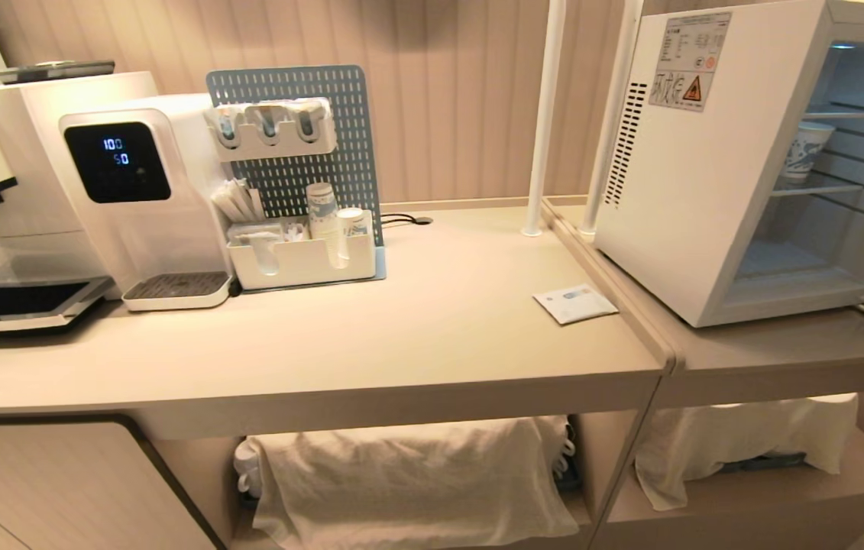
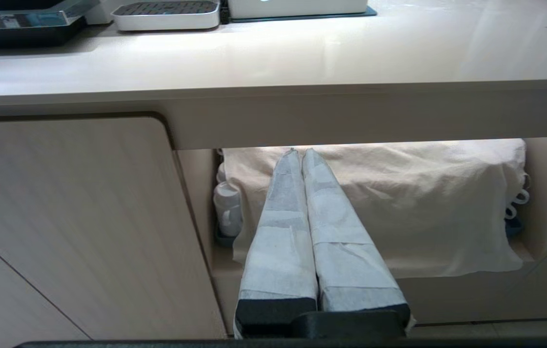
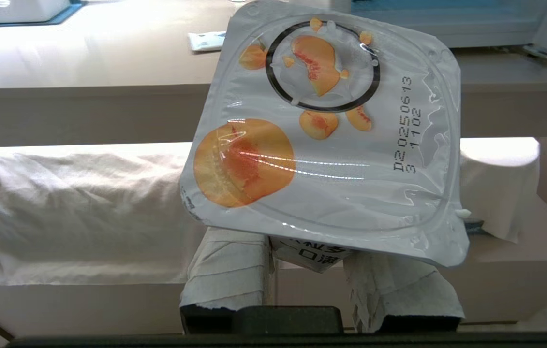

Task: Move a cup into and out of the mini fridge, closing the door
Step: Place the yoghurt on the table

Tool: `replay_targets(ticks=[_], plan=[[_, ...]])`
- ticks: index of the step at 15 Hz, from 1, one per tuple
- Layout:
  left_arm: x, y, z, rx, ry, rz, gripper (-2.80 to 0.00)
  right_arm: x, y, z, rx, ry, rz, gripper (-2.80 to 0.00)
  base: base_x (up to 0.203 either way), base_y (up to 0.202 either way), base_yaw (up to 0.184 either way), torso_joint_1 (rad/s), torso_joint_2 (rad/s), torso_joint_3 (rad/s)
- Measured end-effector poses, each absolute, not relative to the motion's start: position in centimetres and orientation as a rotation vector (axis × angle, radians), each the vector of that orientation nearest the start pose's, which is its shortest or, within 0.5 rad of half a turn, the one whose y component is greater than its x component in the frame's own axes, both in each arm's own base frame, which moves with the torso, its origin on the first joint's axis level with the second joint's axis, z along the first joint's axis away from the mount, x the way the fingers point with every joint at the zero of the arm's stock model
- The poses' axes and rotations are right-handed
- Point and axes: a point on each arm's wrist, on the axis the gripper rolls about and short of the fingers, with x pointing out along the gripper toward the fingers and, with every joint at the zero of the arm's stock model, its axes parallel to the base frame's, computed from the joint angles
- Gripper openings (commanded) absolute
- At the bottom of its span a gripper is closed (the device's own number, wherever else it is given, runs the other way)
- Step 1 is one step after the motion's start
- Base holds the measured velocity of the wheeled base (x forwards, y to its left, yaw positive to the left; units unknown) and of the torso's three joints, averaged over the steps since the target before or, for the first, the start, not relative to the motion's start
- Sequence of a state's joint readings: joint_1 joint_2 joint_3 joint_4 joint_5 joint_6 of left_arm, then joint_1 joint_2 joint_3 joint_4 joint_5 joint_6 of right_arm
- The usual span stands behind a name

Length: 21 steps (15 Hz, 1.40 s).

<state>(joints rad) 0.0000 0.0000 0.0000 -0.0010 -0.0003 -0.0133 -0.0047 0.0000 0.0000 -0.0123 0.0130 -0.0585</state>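
Below the counter's (image 1: 432, 336) front edge, the right gripper (image 3: 309, 253) clamped the cup (image 3: 324, 130) between its taped fingers (image 3: 227, 270), the peach-printed foil lid facing the wrist camera. Level with the cloth-covered shelf (image 2: 399, 203), the left gripper (image 2: 302, 159) hung with its fingers pressed together, holding nothing. At the counter's right end the mini fridge (image 1: 714, 176) stood open, a patterned paper cup (image 1: 804, 153) on its wire shelf.
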Motion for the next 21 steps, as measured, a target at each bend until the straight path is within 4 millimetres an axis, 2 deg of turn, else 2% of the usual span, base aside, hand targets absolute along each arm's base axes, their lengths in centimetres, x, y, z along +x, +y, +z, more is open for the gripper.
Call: replay_targets(ticks=[17, 21], plan=[[-2.28, 0.0, 7.56, -0.015, -0.001, 0.0, -2.8, -2.28, 0.04, 7.68, -0.067, -0.013, 0.008, -2.8, 0.0, 0.192, -0.001, 0.003, 0.0, 0.003], [-2.28, 0.0, 7.56, -0.013, -0.001, 0.0, -2.8, -2.28, 0.04, 7.68, -0.067, -0.013, 0.009, -2.8, 0.0, 0.046, 0.001, 0.0, 0.0, 0.002]])
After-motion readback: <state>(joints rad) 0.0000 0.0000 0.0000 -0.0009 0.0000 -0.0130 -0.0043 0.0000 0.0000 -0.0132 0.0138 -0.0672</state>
